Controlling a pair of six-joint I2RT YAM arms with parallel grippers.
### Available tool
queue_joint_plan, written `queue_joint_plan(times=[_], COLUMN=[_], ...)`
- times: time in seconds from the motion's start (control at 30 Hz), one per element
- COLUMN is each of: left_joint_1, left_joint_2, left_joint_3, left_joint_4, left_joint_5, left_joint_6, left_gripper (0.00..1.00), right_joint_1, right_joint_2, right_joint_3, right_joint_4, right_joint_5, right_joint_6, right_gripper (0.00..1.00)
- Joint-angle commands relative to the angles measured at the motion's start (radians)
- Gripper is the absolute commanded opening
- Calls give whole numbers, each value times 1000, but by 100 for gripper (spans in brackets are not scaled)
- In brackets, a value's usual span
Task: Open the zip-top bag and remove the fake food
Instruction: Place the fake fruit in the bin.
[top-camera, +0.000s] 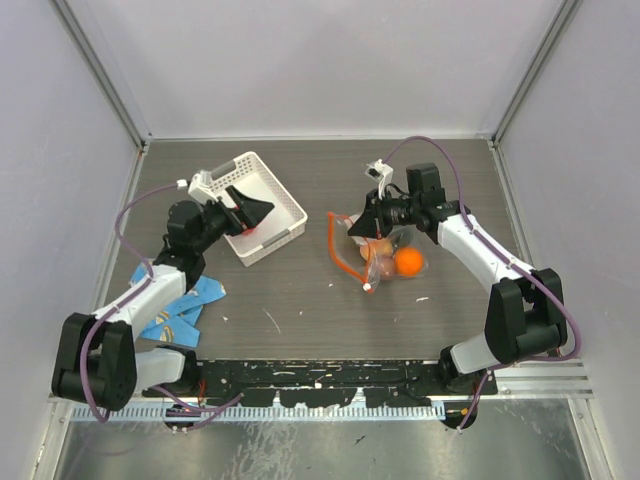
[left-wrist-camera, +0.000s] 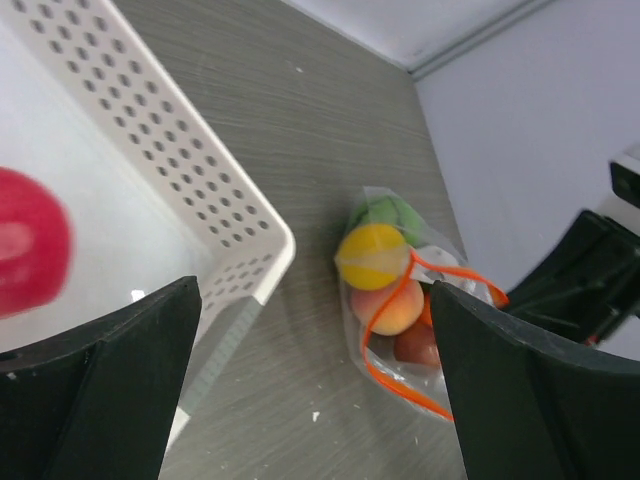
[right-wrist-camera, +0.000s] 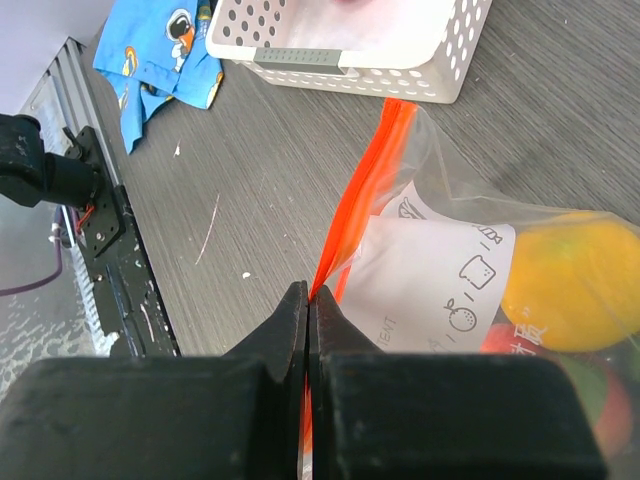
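The clear zip-top bag (top-camera: 385, 255) lies right of centre, its orange zip strip (top-camera: 335, 248) looping out to the left. My right gripper (right-wrist-camera: 310, 295) is shut on that strip (right-wrist-camera: 365, 170) at the bag's mouth; from above it (top-camera: 362, 225) sits at the bag's far edge. Fake food shows inside the bag: a yellow fruit (left-wrist-camera: 372, 255), a green one (left-wrist-camera: 385, 213), a peach one (left-wrist-camera: 390, 308), a brown one (left-wrist-camera: 418, 345) and an orange one (top-camera: 408, 262). A red-pink fruit (left-wrist-camera: 30, 255) lies in the white basket (left-wrist-camera: 200, 190). My left gripper (left-wrist-camera: 315, 300) hangs open and holds nothing at the basket's corner (top-camera: 258, 215).
The white perforated basket (top-camera: 285, 205) stands at the back left of the table. A blue printed cloth (top-camera: 185, 310) lies beside the left arm near the front edge. Grey walls close in the table on three sides.
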Motion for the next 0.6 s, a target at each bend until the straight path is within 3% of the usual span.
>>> queue_joint_plan(times=[0.0, 0.57], left_joint_1=[-82, -357], left_joint_2=[-59, -158], left_joint_3=[-23, -154], left_joint_4=[115, 216], left_joint_5=[24, -118], left_joint_6=[20, 122], left_gripper=[97, 89], right_joint_1=[-4, -4], right_joint_2=[-12, -8], right_joint_3=[50, 59], right_joint_4=[7, -15], right_joint_5=[-29, -50], right_joint_6=[-22, -47], right_gripper=[1, 1])
